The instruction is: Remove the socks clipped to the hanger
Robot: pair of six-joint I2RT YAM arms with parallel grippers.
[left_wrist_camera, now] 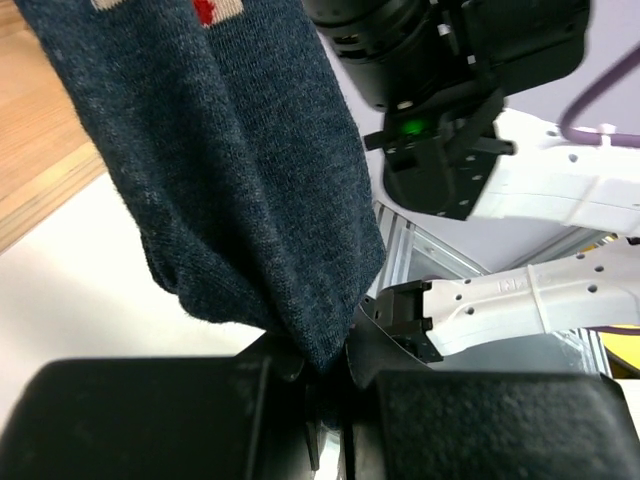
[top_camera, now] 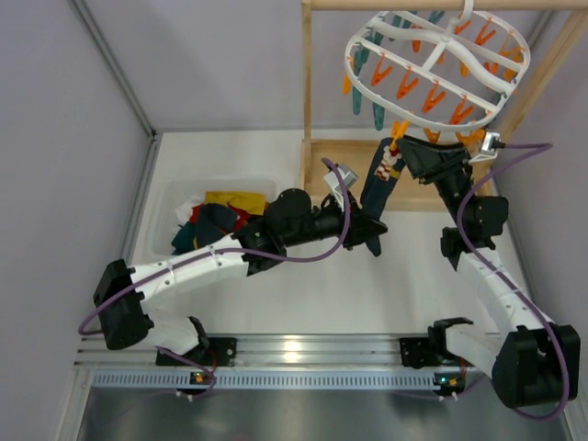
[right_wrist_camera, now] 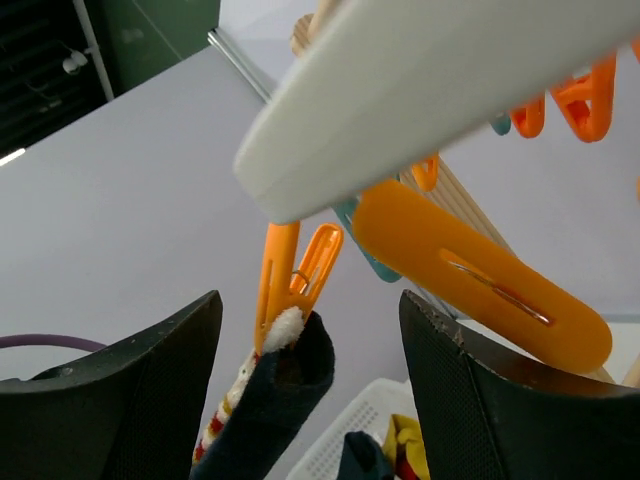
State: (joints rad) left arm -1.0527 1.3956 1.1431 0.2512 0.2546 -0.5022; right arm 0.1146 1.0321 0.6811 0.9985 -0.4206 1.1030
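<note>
Currently left gripper (left_wrist_camera: 325,375) pinches toe of patterned navy sock (left_wrist_camera: 230,150); cuff held by orange clip (right_wrist_camera: 290,270) on hanger (top_camera: 363,35); right gripper (right_wrist_camera: 310,300) jaws spread, near that clip.

No writing can be read anywhere; faint marks on the white arm link (left_wrist_camera: 520,290) seem too blurred

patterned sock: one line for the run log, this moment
patterned sock top held in orange clip on hanger | left gripper jaws shut on lower end | right gripper jaws open at clip | sock not yet off
</note>
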